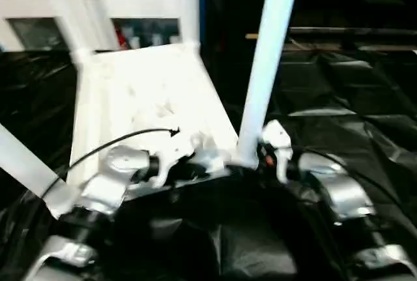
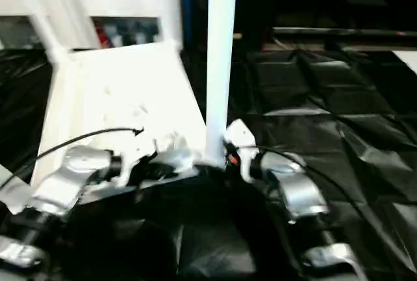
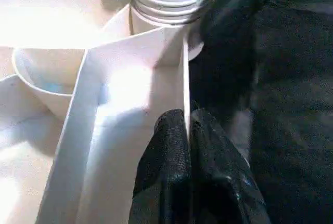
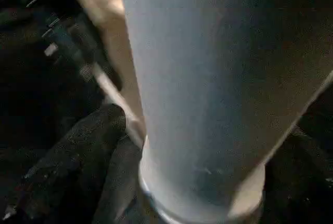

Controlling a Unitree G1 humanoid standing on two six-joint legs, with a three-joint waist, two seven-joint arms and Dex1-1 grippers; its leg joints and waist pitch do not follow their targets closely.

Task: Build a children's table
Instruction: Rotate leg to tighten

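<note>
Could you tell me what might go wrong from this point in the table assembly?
1. The right gripper sits at the base of the near leg; if that leg is not fully seated in its corner socket, it may tip over.
2. The left gripper pinches only the thin edge wall of the tabletop, so the upside-down top could slip or twist.
</note>
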